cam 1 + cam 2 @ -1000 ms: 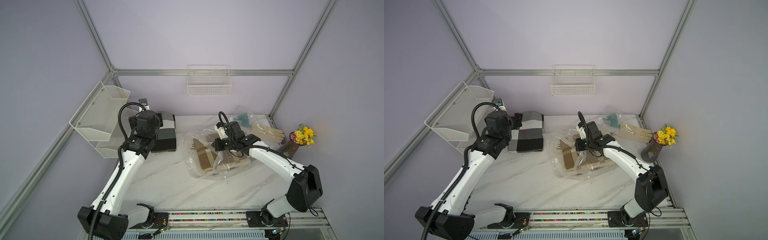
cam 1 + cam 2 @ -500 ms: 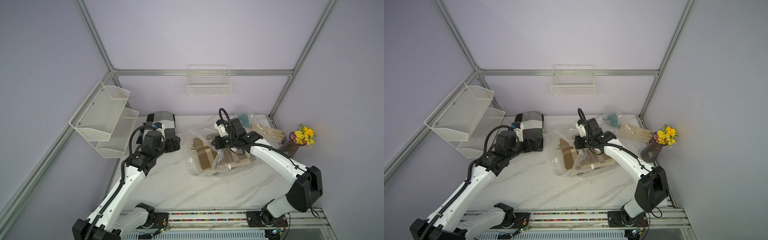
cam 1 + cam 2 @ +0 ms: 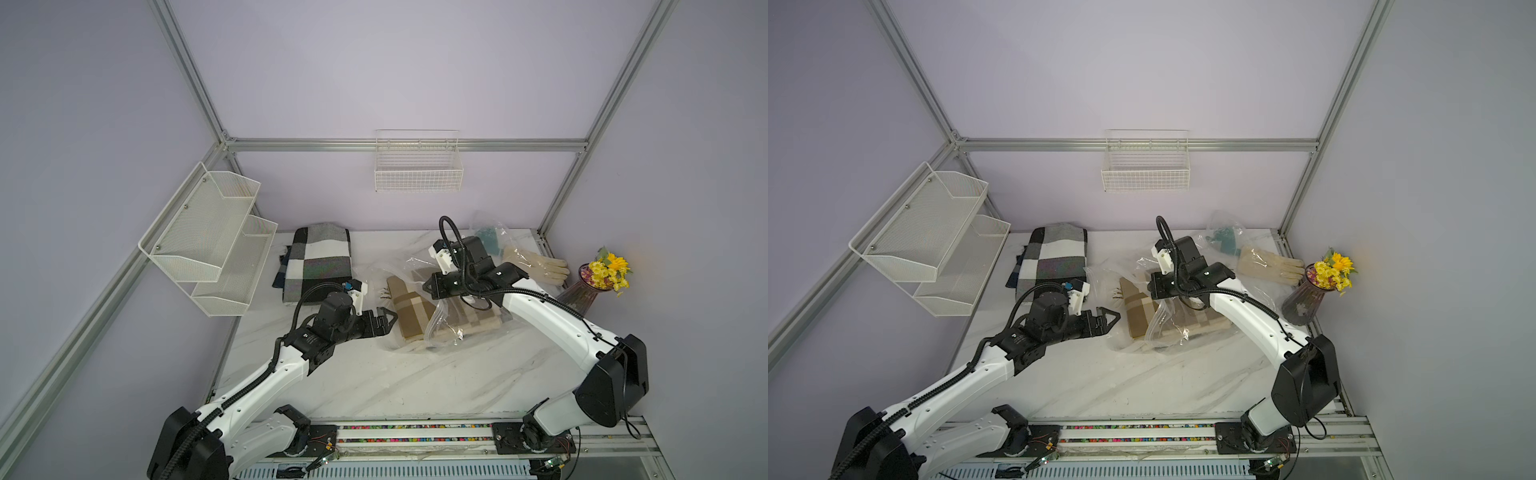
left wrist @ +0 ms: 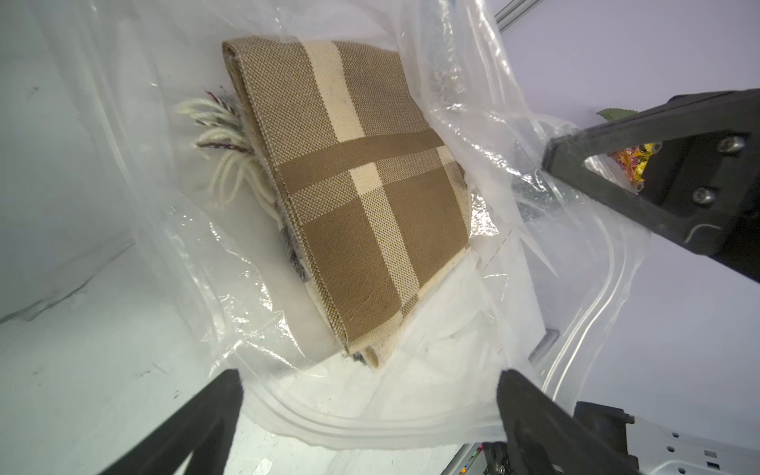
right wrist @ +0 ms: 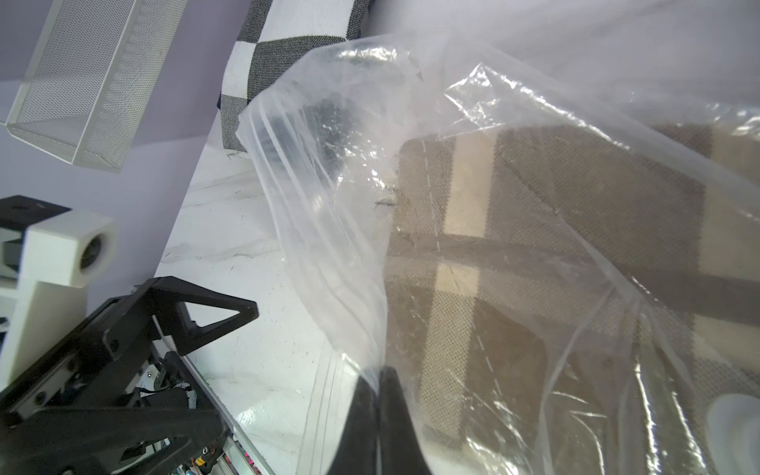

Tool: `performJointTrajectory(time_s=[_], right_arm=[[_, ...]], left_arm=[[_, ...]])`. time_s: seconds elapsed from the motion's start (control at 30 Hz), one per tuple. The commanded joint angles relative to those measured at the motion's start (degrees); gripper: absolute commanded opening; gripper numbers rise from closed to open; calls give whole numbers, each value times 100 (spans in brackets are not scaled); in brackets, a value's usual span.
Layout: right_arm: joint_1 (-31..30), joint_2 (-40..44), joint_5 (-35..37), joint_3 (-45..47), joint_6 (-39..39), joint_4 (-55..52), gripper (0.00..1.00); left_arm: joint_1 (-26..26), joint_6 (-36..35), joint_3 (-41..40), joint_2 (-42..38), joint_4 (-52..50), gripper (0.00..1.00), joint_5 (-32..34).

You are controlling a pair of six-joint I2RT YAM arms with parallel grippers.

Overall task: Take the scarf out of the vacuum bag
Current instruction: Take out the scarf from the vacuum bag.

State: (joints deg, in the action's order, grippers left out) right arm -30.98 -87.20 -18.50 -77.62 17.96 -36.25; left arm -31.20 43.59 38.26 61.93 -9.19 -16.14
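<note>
A folded tan plaid scarf (image 3: 409, 309) (image 4: 349, 185) with a cream fringe lies inside the crinkly clear vacuum bag (image 3: 442, 334) (image 4: 485, 135) in the middle of the table. My right gripper (image 5: 380, 374) (image 3: 428, 286) is shut on the bag's upper film at its mouth and holds it lifted above the scarf. My left gripper (image 4: 370, 380) (image 3: 388, 318) is open, well above the table at the bag's left edge, with the lower zip edge (image 4: 370, 423) below its fingers. The bag's white valve cap (image 5: 736, 415) shows beside the scarf.
A black-and-white checked cloth (image 3: 320, 262) lies at the back left. A white mesh shelf (image 3: 216, 237) hangs on the left wall and a wire basket (image 3: 417, 166) on the back wall. A small bag with a teal item (image 3: 488, 239), cream gloves (image 3: 536, 266) and a flower vase (image 3: 590, 286) are at the back right.
My left arm has swung down from the checked cloth at the back left to the bag's mouth, its gripper still open. The right gripper keeps its hold on the film.
</note>
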Motion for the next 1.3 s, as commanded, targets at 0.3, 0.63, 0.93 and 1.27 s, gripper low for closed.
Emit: performJointTrajectory(time_s=[0.3,0.63,0.93,1.27], right_arm=[[-30,200,-356,539,166,189,0],[-28,466,-292,809,120,161,0],[-30,519,-247,811,120,160,0],[-30,607,-242,894,138,193,0]], left_arm=[[-48,700,-518,1377,2789,100,-597],[-124,850,-134,2449,3192,80,-839],[-250,896,138,2879,3266,64,-996],[-349,975,164,3037,3284,41,-1084]])
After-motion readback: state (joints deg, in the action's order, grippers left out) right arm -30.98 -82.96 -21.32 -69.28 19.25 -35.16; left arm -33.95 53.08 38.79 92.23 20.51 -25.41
